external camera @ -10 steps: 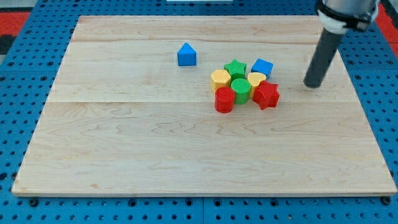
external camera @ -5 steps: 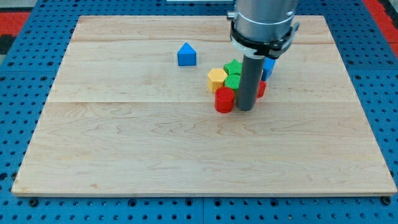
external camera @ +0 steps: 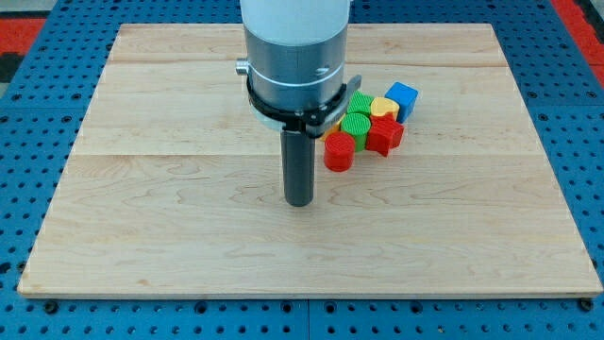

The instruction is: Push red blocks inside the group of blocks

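Observation:
My tip (external camera: 299, 201) rests on the board below and to the left of the cluster, apart from it. The red cylinder (external camera: 339, 152) stands at the cluster's lower left, nearest the tip. The red star-shaped block (external camera: 384, 135) sits at the lower right of the cluster. A green ridged cylinder (external camera: 356, 125) lies between them, a second green block (external camera: 361, 102) above it, a yellow block (external camera: 383, 106) beside that and a blue cube (external camera: 402, 98) at the upper right. The arm's body hides the yellow hexagon and the lone blue block.
The wooden board (external camera: 170, 208) lies on a blue pegboard surface (external camera: 28, 170). The arm's grey wrist (external camera: 293, 57) covers the upper middle of the board.
The tip has moved from beside the cluster's right, across it, down and left onto open board. The red star now sits closer against the green cylinder. The arm now hides the lone blue block.

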`<state>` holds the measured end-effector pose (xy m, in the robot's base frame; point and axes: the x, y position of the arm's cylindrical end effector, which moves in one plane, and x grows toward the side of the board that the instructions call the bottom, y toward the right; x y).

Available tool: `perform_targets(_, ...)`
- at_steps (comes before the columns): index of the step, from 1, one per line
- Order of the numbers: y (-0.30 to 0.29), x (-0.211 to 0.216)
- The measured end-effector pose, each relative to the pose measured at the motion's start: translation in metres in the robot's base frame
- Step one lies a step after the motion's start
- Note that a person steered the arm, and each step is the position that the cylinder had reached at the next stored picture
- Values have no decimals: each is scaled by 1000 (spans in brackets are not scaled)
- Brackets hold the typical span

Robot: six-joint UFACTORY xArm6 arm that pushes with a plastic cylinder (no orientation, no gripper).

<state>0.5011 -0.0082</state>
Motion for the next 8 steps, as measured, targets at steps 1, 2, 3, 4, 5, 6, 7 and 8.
perform_targets(1,2,-14)
perform_targets(2,32,-19)
perform_targets(3,55,-28)
perform_targets(4,76,-31)
perform_targets(5,97,-38)
perform_targets(6,110,-54)
perform_targets(7,113,-62)
perform_targets(8,130,-55)
